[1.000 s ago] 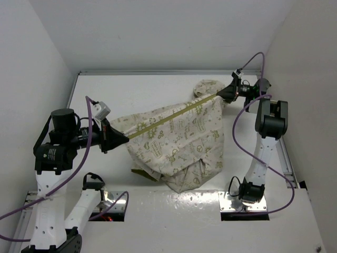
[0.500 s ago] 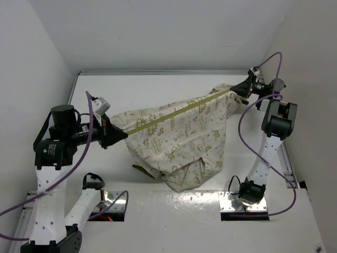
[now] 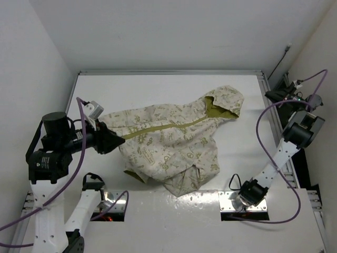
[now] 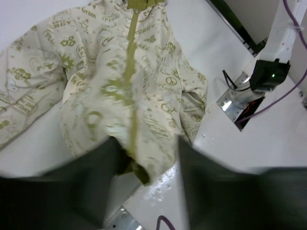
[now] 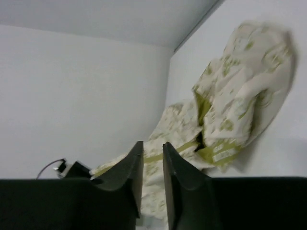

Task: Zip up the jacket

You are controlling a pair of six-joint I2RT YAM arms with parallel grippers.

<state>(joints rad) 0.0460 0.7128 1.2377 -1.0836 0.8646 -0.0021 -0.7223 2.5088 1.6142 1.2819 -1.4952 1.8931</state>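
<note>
The jacket (image 3: 174, 139) is slack, its hem end still falling to the white table, cream with olive doodles. Its olive zipper strip (image 3: 174, 125) runs from the hem at the left up to the hood (image 3: 224, 103) at the right. My left gripper (image 3: 118, 141) sits at the hem end, open. In the left wrist view the left gripper (image 4: 146, 158) has its jaws wide apart, with the jacket's hem (image 4: 129, 81) just beyond them and loose. My right gripper (image 3: 268, 95) hangs off by the right wall, clear of the hood. In its wrist view the right gripper (image 5: 152, 146) shows a narrow empty gap, and the jacket (image 5: 244, 72) lies a little way beyond the fingertips.
White walls close in the table on the left, back and right. A dark rail (image 3: 274, 113) runs along the right edge. The arms' base plates (image 3: 244, 203) and purple cables sit at the near edge, just below the jacket's lower folds.
Both grippers have let go of the jacket, which has gone slack from its taut stretch, its hem end still dropping to the table. The right arm swung away to the right wall and the left backed off slightly.
</note>
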